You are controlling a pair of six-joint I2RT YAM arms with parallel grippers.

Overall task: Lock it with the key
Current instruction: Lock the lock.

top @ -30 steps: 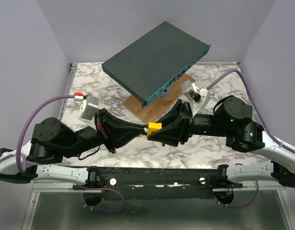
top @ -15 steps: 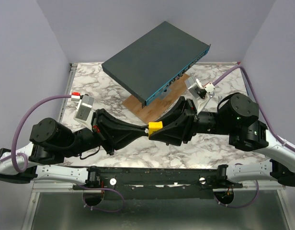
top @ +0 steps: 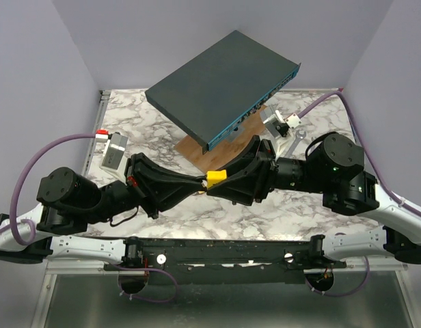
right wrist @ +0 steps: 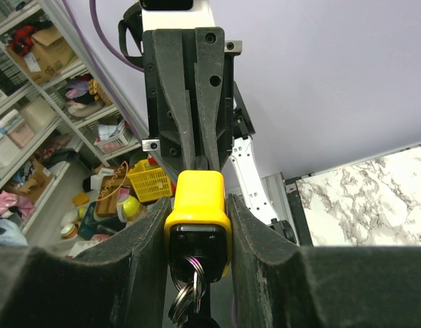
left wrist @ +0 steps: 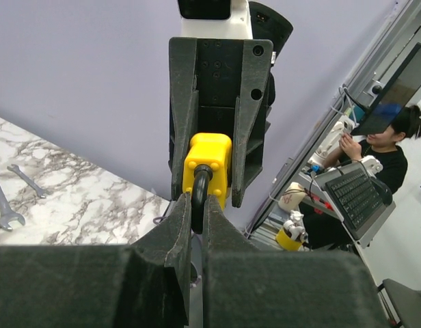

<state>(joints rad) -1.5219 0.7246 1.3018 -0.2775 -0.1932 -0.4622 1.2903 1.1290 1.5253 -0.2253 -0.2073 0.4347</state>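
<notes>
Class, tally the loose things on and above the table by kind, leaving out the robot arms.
Yellow padlock: 1
Key ring: 1
Wrenches: 2
Dark flat box: 1
Wooden board: 1
Total: 6

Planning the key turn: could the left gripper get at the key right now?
Probably not. The left gripper is shut on the shackle, while the key hangs at the far end of the padlock, inside the right gripper. It would have to let go.
</notes>
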